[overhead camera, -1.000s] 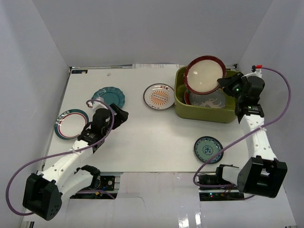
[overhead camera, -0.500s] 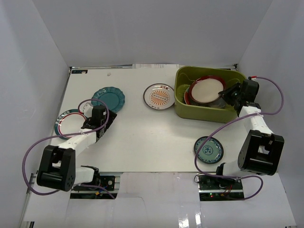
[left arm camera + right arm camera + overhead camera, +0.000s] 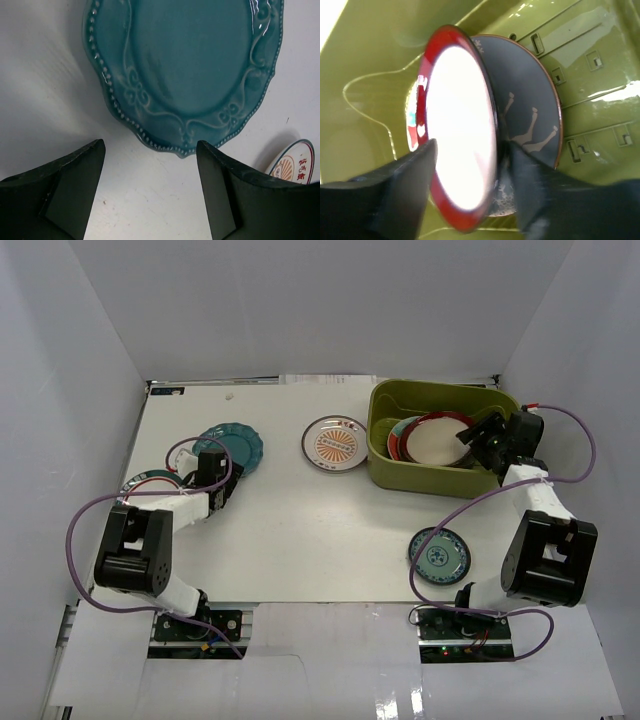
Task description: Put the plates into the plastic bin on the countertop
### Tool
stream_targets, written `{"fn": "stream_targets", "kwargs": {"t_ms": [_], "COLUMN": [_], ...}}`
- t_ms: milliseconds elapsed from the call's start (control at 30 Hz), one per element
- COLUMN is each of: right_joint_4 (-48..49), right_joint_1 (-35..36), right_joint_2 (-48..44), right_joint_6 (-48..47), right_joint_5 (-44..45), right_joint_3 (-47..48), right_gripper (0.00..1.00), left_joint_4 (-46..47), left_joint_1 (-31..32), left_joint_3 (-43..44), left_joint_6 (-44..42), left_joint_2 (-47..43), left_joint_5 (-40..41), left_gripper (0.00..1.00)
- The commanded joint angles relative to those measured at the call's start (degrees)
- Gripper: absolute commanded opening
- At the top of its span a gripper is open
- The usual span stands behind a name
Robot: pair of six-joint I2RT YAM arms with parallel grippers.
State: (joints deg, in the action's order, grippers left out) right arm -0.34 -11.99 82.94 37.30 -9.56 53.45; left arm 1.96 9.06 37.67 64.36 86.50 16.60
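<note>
Motion showed first on the left. Over the last second my left end effector (image 3: 215, 472) had swung across to the teal scalloped plate (image 3: 185, 65). It now sat low at the plate's near rim with its fingers spread wide, holding nothing. I took that plate to be the next pick, not yet gripped. The striped-rim plate (image 3: 140, 485) lay just beside it on the table (image 3: 300, 510), mostly hidden under the left forearm. The arm's purple cable (image 3: 185, 445) looped above, and I judged it could get in the way of a later reach there.

The orange sunburst plate (image 3: 335, 443) sat flat near the plastic bin (image 3: 415, 480). The red-rimmed tan plate (image 3: 460, 125), which had been held high over the bin a second before, was now down inside it. It stood on edge, leaning against the grey plate (image 3: 530, 115), with the red-and-teal plate (image 3: 399, 433) behind it. My right end effector (image 3: 470, 165) was already opening at its rim, so letting go seemed the step in hand. The small teal plate (image 3: 438, 555) waited on the table in front of the bin.
</note>
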Motion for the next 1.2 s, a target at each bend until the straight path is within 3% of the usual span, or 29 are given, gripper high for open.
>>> {"fn": "stream_targets", "kwargs": {"t_ms": [0, 33, 167, 233, 567, 767, 967, 1000, 1167], "right_joint_4": [3.8, 3.2, 2.9, 2.7, 5.8, 10.2, 11.1, 11.1, 10.6], "right_joint_1": [-0.1, -0.1, -0.1, -0.1, -0.1, 0.0, 1.1, 2.0, 9.2], "right_joint_2": [-1.5, -2.4, -5.6, -7.9, -15.4, -21.4, -28.4, -30.2, -34.4], "right_joint_6": [-1.8, -2.1, -2.5, -2.5, -0.2, 3.2, 3.9, 3.9, 3.7], "right_joint_5": [1.0, 1.3, 0.6, -0.5, -14.1, -20.6, -22.4, -22.6, -21.4], "right_joint_3": [0.3, 0.2, 0.0, -0.3, -6.9, -12.4, -16.0, -16.4, -19.4], "right_gripper": [0.73, 0.86, 1.00, 0.90, 0.90, 0.90, 0.95, 0.95, 0.96], "left_joint_4": [-1.0, -0.2, 1.6, 2.1, 9.1, 15.0, 19.9, 20.9, 27.8], "left_joint_1": [-1.3, -1.8, -2.8, -3.0, -3.8, -4.6, -4.8, -4.8, -4.8], "left_joint_3": [1.0, 0.6, 0.6, 0.6, -2.5, -6.1, -7.7, -7.9, -10.6], "left_joint_6": [1.6, 1.6, 2.3, 2.9, 5.3, 6.6, 6.7, 6.4, 5.2], "left_joint_2": [2.3, 2.5, 4.7, 5.3, 8.2, 9.4, 12.0, 12.5, 12.7], "left_joint_5": [0.8, 0.4, -1.1, -1.7, -5.2, -7.4, -8.9, -9.4, -11.3], "left_gripper": [0.84, 0.84, 0.82, 0.80, 0.70, 0.54, 0.26, 0.18, 0.00]}}
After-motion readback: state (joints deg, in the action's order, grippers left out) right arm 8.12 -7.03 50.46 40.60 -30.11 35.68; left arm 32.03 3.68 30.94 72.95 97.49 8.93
